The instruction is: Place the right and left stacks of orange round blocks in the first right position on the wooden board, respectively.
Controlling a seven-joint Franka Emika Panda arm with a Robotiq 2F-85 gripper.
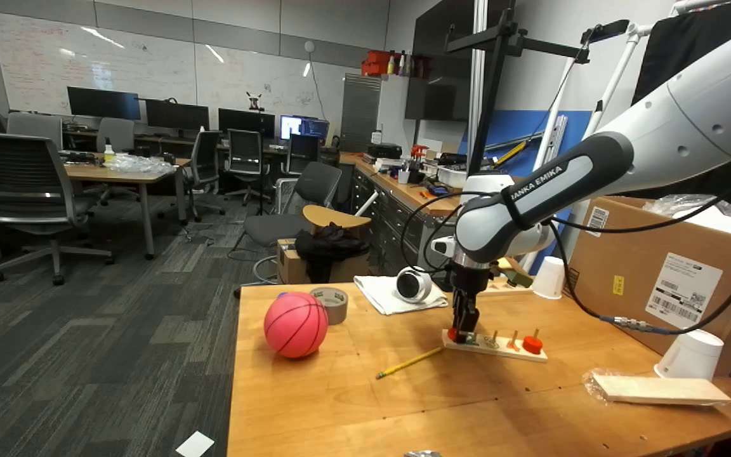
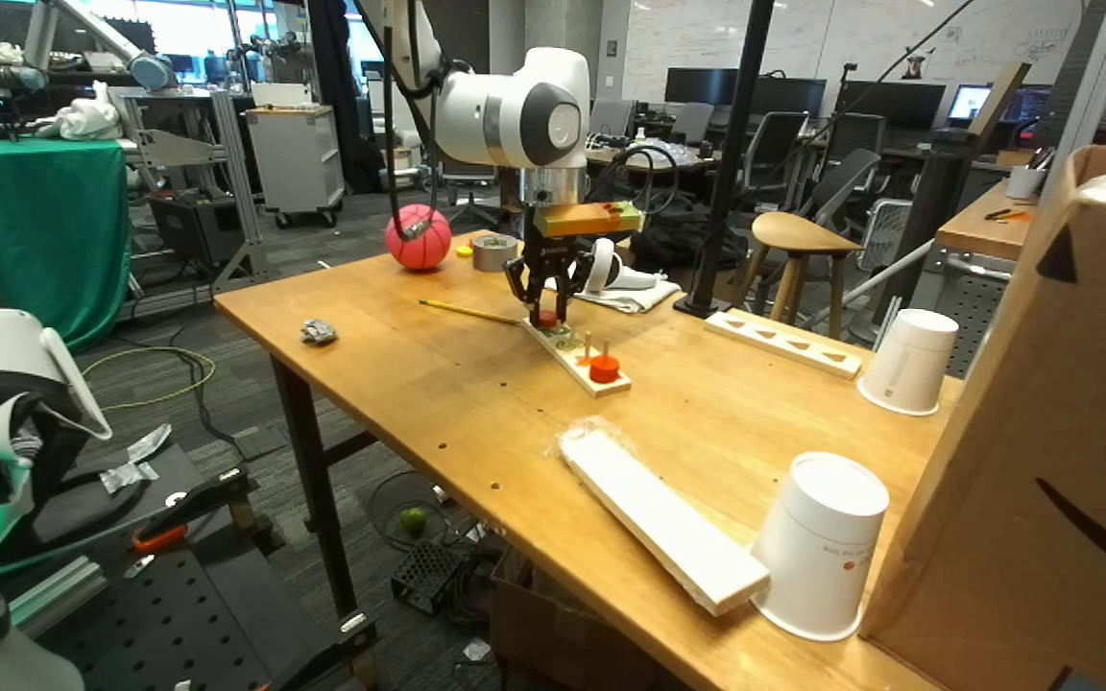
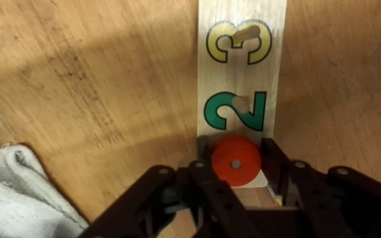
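The wooden board (image 1: 521, 355) lies flat on the table, with printed numbers and thin pegs; it also shows in an exterior view (image 2: 601, 386) and in the wrist view (image 3: 240, 77). One orange round block stack (image 3: 236, 158) sits around the peg at the board's end beside the green 2; its height is hidden. Another orange stack (image 1: 532, 345) sits around the peg at the opposite end, also in an exterior view (image 2: 604, 369). My gripper (image 3: 235, 143) points down with its fingers on both sides of the stack beside the 2, seemingly touching it. The pegs at 2 and 3 are bare.
A yellow pencil (image 1: 410, 363) lies close to the board's end. A pink ball (image 1: 296, 325), a tape roll (image 1: 331, 304) and a white cloth (image 1: 375, 298) lie beyond. A wrapped pale plank (image 2: 659, 518), white cups (image 2: 820, 547) and a cardboard box (image 1: 651, 266) stand at the other side.
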